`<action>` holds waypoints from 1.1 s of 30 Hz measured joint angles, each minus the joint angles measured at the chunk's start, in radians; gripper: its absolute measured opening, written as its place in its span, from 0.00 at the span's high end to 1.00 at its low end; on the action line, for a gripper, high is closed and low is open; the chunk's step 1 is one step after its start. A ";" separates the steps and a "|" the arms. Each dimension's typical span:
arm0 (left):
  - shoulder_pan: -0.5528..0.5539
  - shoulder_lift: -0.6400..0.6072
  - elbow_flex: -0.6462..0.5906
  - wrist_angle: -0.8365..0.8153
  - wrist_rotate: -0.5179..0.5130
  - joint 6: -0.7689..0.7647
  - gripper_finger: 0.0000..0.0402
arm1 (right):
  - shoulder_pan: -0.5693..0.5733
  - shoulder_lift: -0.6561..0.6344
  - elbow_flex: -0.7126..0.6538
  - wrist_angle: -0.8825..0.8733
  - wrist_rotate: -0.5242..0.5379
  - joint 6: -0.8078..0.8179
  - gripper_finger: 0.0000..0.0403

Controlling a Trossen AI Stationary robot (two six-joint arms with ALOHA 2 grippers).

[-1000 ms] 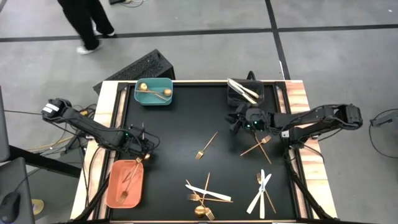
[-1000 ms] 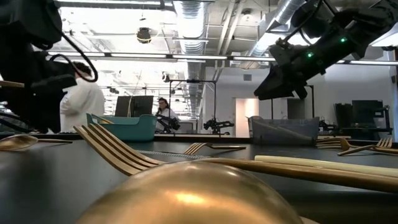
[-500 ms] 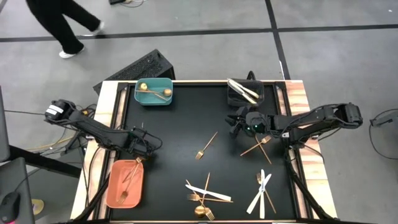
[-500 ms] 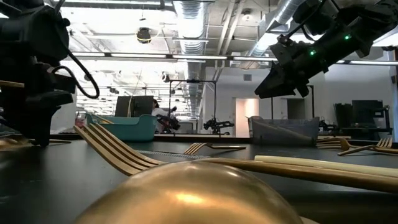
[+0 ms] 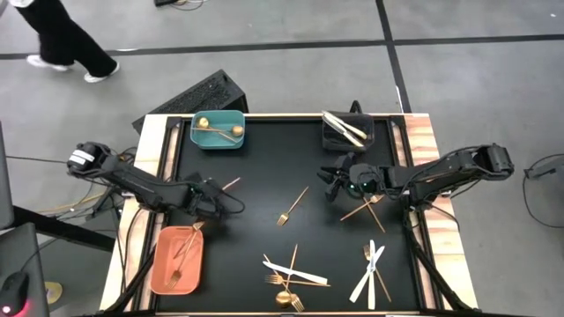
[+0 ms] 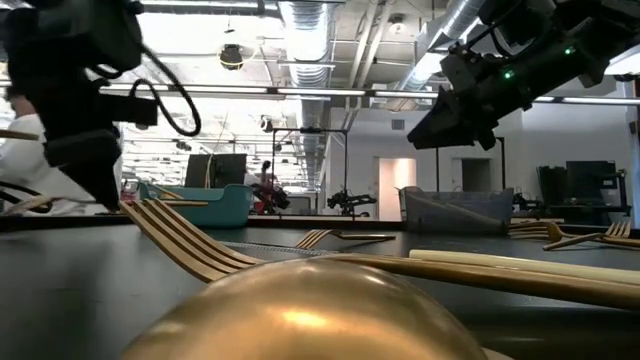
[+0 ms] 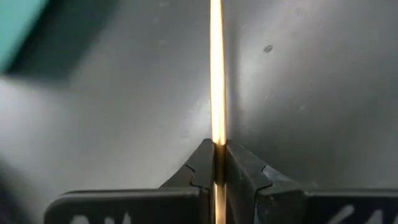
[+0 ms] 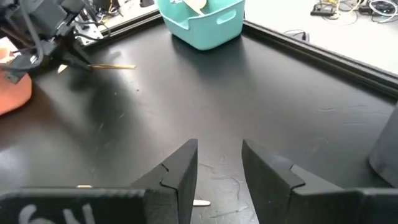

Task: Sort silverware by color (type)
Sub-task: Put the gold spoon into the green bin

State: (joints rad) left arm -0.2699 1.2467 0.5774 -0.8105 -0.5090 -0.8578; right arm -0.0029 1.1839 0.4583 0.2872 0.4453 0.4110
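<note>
Presently listed: left tool (image 5: pixel 214 195) over the black worktop (image 5: pixel 264 167), just above the salmon bin (image 5: pixel 176 260), clamped on a thin gold stick (image 7: pixel 216 74) that juts out past the fingertips toward the worktop's middle. Right tool (image 5: pixel 333 183) near the dark bin (image 5: pixel 346 134), fingers (image 8: pixel 180 171) parted and empty, raised above the worktop beside two crossed gold pieces (image 5: pixel 366 206). Also logged: gold fork (image 5: pixel 292 207) at centre; mixed gold and white pieces (image 5: pixel 291 275) along the near edge; white knives (image 5: pixel 371 271) to the right; gold spoon (image 5: pixel 214 129) in the teal bin (image 5: pixel 218 141); gold forks in the salmon bin.
</note>
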 joint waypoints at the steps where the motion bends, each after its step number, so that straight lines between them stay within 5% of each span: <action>1: 0.017 0.002 0.017 -0.001 -0.002 0.079 0.98 | 0.004 0.000 0.000 0.003 0.002 0.000 0.62; 11: 0.285 0.005 0.207 -0.006 -0.220 0.830 0.98 | 0.025 0.000 0.000 0.041 0.002 0.001 0.62; 23: 0.799 0.057 0.258 0.015 -0.396 1.445 0.99 | 0.079 0.000 0.000 0.045 0.002 0.008 0.62; 33: 0.940 0.237 0.258 0.356 -0.412 1.966 0.97 | 0.081 0.000 0.000 0.071 0.001 0.075 0.62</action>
State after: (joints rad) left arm 0.6703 1.4838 0.8356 -0.4541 -0.9212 1.1083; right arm 0.0780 1.1839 0.4587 0.3579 0.4467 0.4856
